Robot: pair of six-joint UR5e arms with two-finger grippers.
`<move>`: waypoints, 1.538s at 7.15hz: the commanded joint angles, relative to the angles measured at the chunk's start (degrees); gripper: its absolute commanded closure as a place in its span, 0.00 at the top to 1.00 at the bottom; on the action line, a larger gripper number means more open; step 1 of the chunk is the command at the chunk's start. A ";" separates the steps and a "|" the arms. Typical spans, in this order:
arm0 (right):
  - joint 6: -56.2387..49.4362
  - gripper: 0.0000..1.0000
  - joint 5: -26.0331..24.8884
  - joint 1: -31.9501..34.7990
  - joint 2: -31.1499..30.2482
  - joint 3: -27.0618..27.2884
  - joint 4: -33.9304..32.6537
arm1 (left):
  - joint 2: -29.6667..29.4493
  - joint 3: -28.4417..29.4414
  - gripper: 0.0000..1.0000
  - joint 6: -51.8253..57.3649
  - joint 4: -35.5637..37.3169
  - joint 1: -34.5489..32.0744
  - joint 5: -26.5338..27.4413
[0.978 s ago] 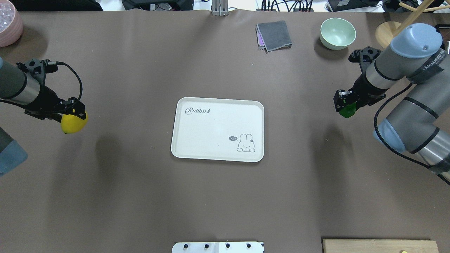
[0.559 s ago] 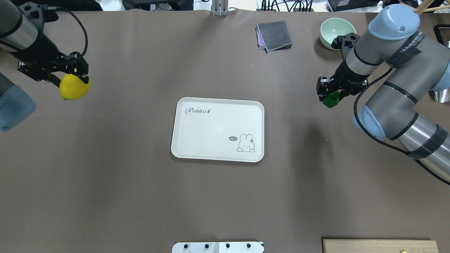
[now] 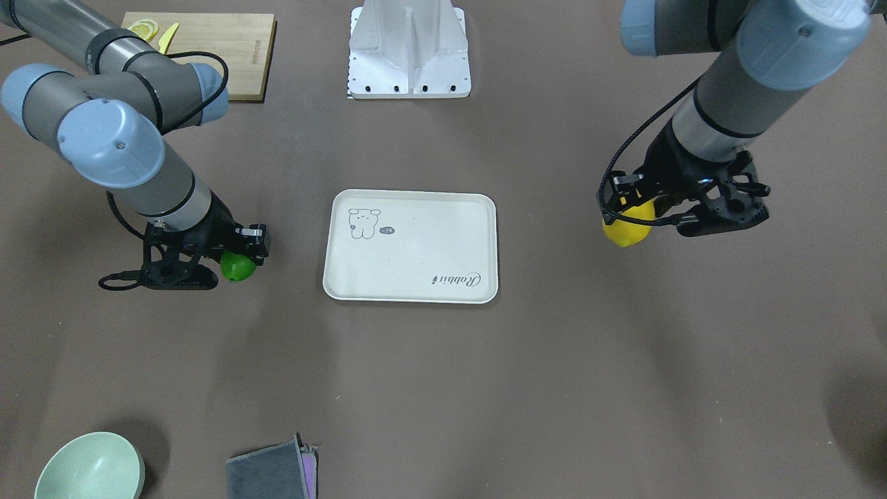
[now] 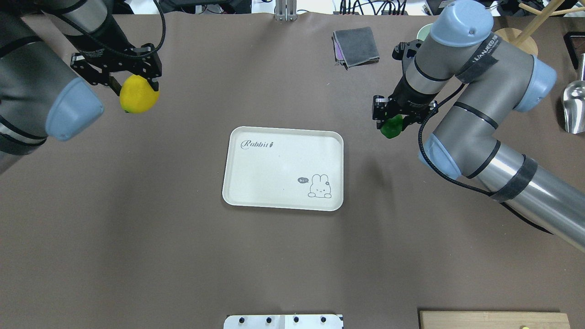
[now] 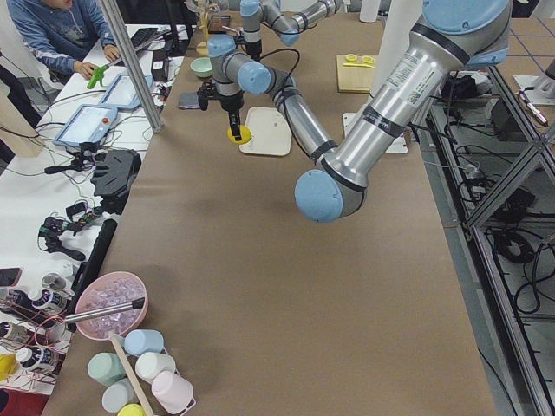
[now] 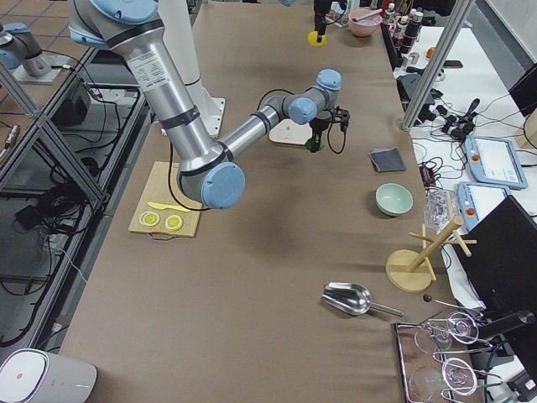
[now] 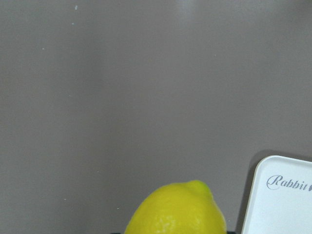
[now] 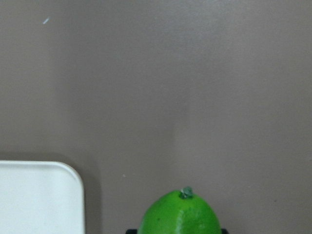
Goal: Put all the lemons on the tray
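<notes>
My left gripper (image 4: 137,87) is shut on the yellow lemon (image 4: 138,95) and holds it above the table, far-left of the tray (image 4: 274,173). My right gripper (image 4: 393,119) is shut on the green lemon (image 4: 392,128), held in the air just off the tray's far right corner. In the front-facing view the yellow lemon (image 3: 625,230) is right of the tray (image 3: 416,242) and the green lemon (image 3: 238,267) is left of it. The left wrist view shows the yellow lemon (image 7: 178,210) with a tray corner (image 7: 285,200). The right wrist view shows the green lemon (image 8: 179,214) beside the tray (image 8: 39,195). The tray holds nothing.
A folded grey cloth (image 4: 356,45) lies at the far edge. A pale green bowl (image 3: 90,468) sits near it, behind my right arm. A wooden cutting board (image 3: 208,52) with lemon slices (image 3: 145,29) is near the robot's base. A metal scoop (image 4: 573,107) lies far right.
Both arms have carried their lemons inward toward the tray. The left one moved farther back and right, the right one moved left. Both grips stay shut.
</notes>
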 commanded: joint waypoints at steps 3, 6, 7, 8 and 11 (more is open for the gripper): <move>9.00 0.25 -1.08 -5.28 5.69 -1.84 0.06 | -3.37 2.91 0.00 -10.97 -4.87 8.19 3.47; 9.10 0.24 -3.97 -8.62 8.86 -5.62 0.15 | -4.69 3.88 0.00 -18.71 -8.65 13.91 8.47; 9.10 0.24 -4.07 -9.24 8.86 -5.80 0.24 | -4.61 3.97 0.00 -21.95 -10.67 15.84 10.30; 9.02 0.24 -4.85 -10.11 8.78 -6.32 0.50 | -4.60 3.97 0.00 -22.59 -10.95 17.08 11.19; 9.10 0.24 -7.49 -11.88 8.69 -7.64 1.03 | -3.99 3.97 0.00 -25.48 -13.75 19.71 14.09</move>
